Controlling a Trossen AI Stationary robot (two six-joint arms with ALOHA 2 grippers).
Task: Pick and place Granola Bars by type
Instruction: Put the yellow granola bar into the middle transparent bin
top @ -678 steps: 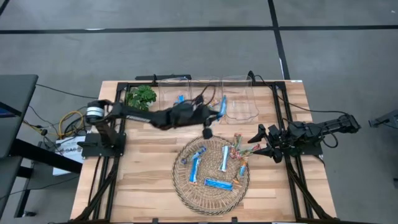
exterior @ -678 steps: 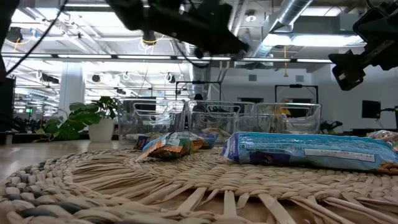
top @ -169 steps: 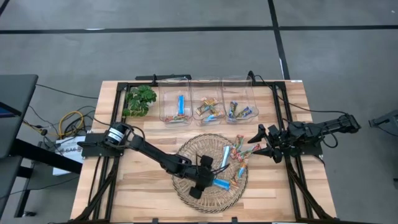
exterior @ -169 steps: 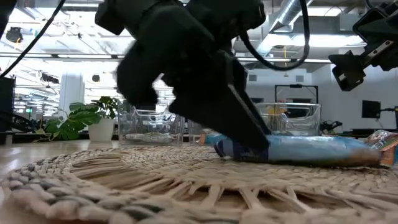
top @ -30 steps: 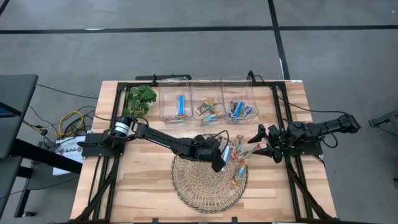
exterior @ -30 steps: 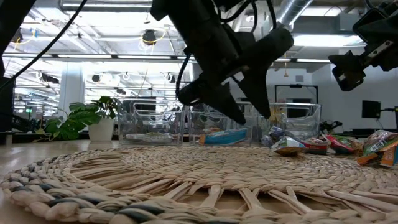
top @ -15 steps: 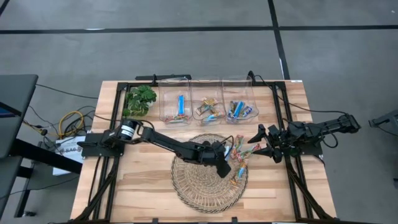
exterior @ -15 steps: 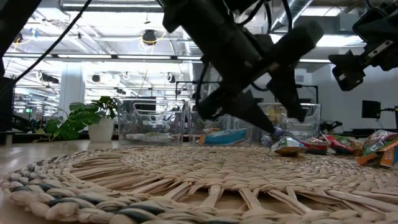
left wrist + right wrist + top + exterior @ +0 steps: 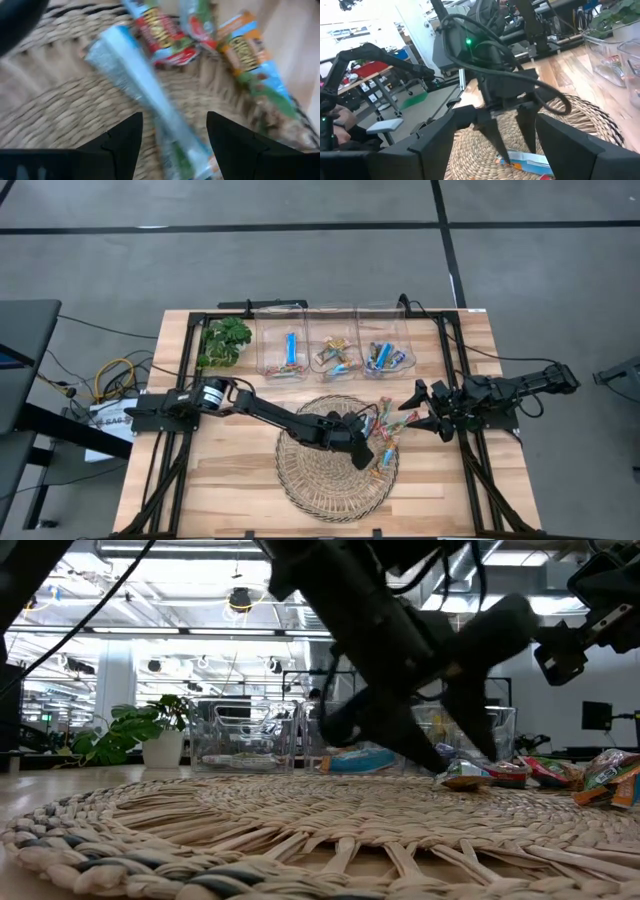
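Three clear bins (image 9: 333, 340) are seen in a row at the tabletop's (image 9: 230, 470) far edge — one woven mat (image 9: 315, 475), one green plant (image 9: 226, 340). Two arms are counted. Granola Bars (image 9: 385, 430) are clustered at the mat's right rim — roughly six; an exact count cannot be made.

Blue-white bar (image 9: 145, 95); red-orange bars (image 9: 162, 32); tan woven mat (image 9: 310, 470).
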